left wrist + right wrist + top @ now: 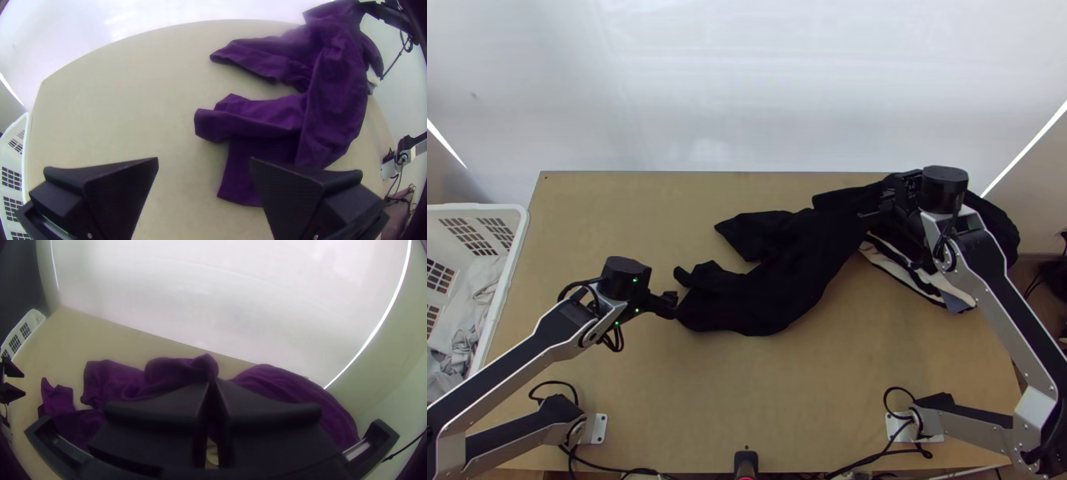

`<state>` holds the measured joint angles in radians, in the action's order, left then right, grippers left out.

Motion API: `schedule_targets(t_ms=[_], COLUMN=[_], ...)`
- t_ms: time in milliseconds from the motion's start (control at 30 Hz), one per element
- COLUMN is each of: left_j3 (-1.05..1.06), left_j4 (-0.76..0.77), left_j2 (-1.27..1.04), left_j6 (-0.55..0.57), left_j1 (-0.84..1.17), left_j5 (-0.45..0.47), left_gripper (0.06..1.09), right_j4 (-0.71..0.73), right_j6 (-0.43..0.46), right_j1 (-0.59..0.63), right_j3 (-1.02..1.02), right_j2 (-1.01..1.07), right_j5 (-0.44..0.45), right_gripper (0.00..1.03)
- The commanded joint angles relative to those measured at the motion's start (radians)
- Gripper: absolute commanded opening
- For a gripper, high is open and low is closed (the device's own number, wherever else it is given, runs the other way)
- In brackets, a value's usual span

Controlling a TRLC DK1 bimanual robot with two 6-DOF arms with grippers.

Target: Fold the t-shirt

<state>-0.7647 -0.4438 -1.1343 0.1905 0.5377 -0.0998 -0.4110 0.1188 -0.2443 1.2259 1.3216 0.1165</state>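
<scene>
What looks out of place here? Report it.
The black cloth garment lies bunched instead of flat, partly pinched in the right tool. Beside it, the black-and-cream cloth pile seems to overhang the light wooden table, so it might slip. No spill or damage shows.

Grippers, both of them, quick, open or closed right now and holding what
Left gripper: open, gripping nothing, close to the dark shirt.
Right gripper: closed on part of the shirt, pinched at its fingertips.

The dark t-shirt (771,288) lies rumpled across the table's (635,232) middle, its far-right end pinched.
</scene>
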Motion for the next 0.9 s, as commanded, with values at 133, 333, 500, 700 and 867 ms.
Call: schedule_targets(t_ms=[133,333,500,700,867], left_j3=[0.015,0.039,0.047,0.064,0.076], left_j4=[0.011,0.02,0.022,0.08,0.07], left_j2=[-0.036,-0.116,-0.14,-0.163,-0.168], left_j6=[-0.002,-0.006,-0.006,-0.006,-0.014], left_j1=[0.061,0.114,0.143,0.168,0.217], left_j5=[0.0,-0.014,-0.023,-0.057,-0.075], left_gripper=[1.04,1.04,1.04,1.04,1.04], right_j4=[0.0,-0.008,-0.009,-0.009,-0.009], right_j6=[0.001,0.012,0.022,0.024,0.024], right_j1=[-0.003,-0.016,-0.03,-0.058,-0.07], right_j3=[-0.043,-0.052,-0.048,-0.052,-0.051], right_j2=[-0.062,-0.082,-0.082,-0.081,-0.074], right_j5=[0.006,0.006,0.009,0.015,0.023], right_gripper=[0.03,0.03,0.03,0.03,0.03])
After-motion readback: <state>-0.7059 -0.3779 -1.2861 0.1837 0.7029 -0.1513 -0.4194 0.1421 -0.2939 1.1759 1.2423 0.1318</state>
